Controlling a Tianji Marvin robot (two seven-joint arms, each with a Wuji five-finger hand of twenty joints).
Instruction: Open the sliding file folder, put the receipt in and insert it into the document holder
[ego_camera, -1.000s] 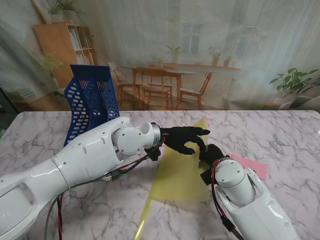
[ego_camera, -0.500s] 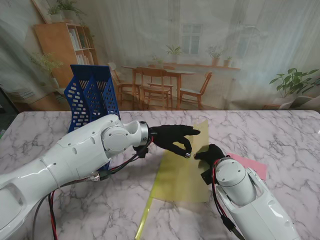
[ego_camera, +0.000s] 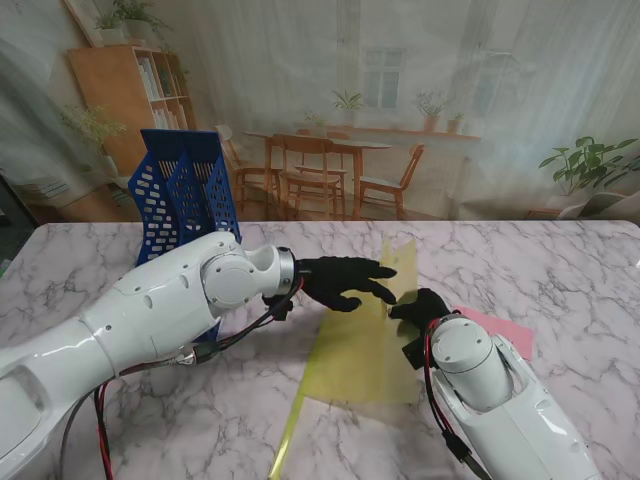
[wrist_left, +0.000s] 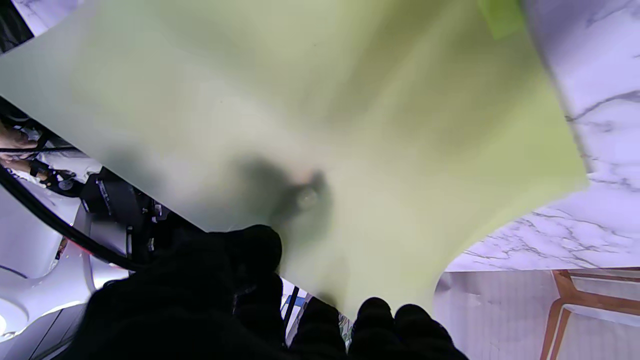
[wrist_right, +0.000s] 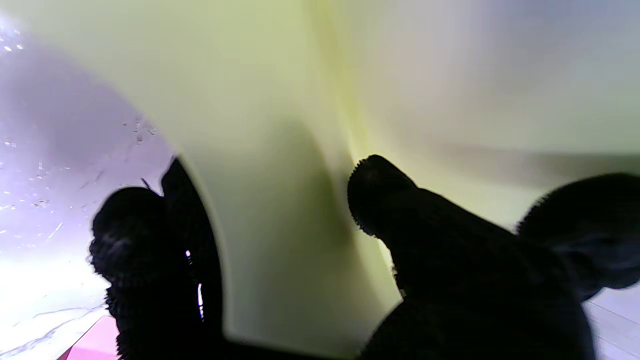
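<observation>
The yellow translucent file folder (ego_camera: 358, 355) lies mid-table with its top sheet lifted into an upright flap (ego_camera: 400, 265). My right hand (ego_camera: 422, 306) is shut on that flap's edge; in the right wrist view the sheet (wrist_right: 280, 100) runs between thumb and fingers (wrist_right: 450, 260). My left hand (ego_camera: 342, 283) reaches in from the left, open, fingers stretched, tips at the flap. The left wrist view is filled by the sheet (wrist_left: 320, 100) beyond the fingers (wrist_left: 240, 310). The pink receipt (ego_camera: 502, 331) lies flat to the right, partly behind my right arm. The blue document holder (ego_camera: 185, 195) stands far left.
The folder's yellow slide bar (ego_camera: 286, 440) lies loose, running off the near left corner of the folder toward me. White marble table (ego_camera: 560, 270) stretches on both sides. A printed room backdrop rises behind the table's far edge.
My left hand drew back slightly to the left and its fingers went from a pinch to stretched out. The lifted flap now stands narrower and more upright. The right hand stayed put.
</observation>
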